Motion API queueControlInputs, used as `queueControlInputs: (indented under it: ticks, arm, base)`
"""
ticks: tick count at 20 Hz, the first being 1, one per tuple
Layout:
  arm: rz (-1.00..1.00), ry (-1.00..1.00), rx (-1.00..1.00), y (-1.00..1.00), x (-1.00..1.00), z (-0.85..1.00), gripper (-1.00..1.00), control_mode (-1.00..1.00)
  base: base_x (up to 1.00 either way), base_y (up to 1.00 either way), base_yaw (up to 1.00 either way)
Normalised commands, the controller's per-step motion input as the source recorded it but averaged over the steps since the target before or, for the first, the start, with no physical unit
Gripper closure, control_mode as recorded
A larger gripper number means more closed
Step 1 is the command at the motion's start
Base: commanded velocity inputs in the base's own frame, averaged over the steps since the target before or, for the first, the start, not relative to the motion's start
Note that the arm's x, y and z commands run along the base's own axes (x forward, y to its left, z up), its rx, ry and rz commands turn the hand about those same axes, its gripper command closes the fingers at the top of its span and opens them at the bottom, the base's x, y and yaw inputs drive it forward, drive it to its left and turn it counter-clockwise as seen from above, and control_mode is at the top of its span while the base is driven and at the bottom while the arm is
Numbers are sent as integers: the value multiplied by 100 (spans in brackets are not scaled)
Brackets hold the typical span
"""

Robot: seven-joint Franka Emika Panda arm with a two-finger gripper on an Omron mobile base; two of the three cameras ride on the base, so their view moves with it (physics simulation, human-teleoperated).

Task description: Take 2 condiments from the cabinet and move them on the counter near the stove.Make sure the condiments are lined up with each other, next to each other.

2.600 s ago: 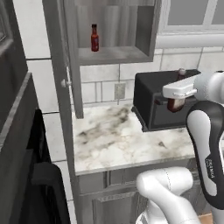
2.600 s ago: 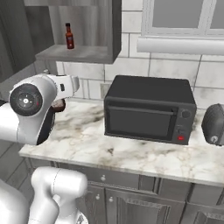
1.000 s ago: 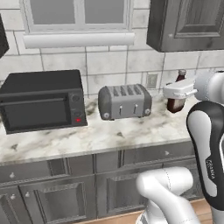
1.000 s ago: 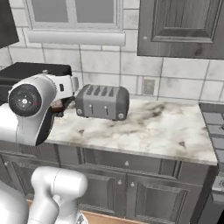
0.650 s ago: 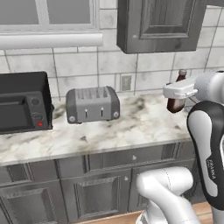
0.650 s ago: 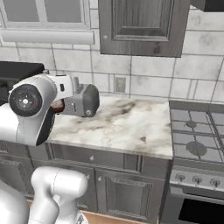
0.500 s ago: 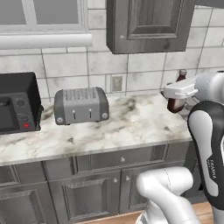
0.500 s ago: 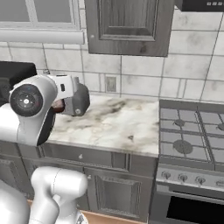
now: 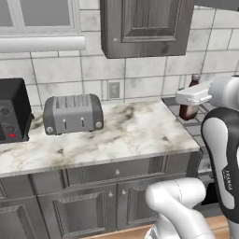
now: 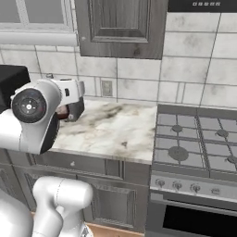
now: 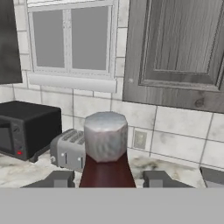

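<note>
right base view gives me the stove (image 10: 194, 141), grey with grey grates, butting the right end of the marble counter (image 10: 109, 129); the left base view has the silver toaster (image 9: 73, 113) sitting on that counter (image 9: 116, 133) and a corner of the black toaster oven (image 9: 11, 114) at the left edge. hand view adds a window (image 11: 72, 41) above the toaster oven (image 11: 26, 127) and toaster (image 11: 68, 151), plus a grey cabinet door (image 11: 179, 52) up on the wall. my own arm hides a lot: in the right base view the big white joint covers most of the hand, and just a sliver of dark red-brown bottle (image 10: 62, 111) peeks out under it. in the left base view the bottle (image 9: 189, 109) is clearer, upright, narrow neck rising above the white hand, held off the right end of the counter, its base hard to place against the surface behind. my pincer (image 11: 107, 179) is clamped on the bottle (image 11: 107, 173): in hand view the two dark fingertips (image 11: 59, 178) flank its red-brown shoulder, its pale cap standing right in front of the lens. bottle body below the shoulders is cut off by the frame.
</note>
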Motion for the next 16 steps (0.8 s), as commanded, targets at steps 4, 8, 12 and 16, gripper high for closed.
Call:
queueControlInputs:
  ticks: [4,8,12,16]
  arm:
    - [0,0,0,0,0,0,100,100]
    - [0,0,0,0,0,0,100,100]
    - [0,0,0,0,0,0,100,100]
    - [0,0,0,0,0,0,100,100]
  base:
    - [36,0,0]
    - [69,0,0]
    - [72,-4,0]
    - [48,-3,0]
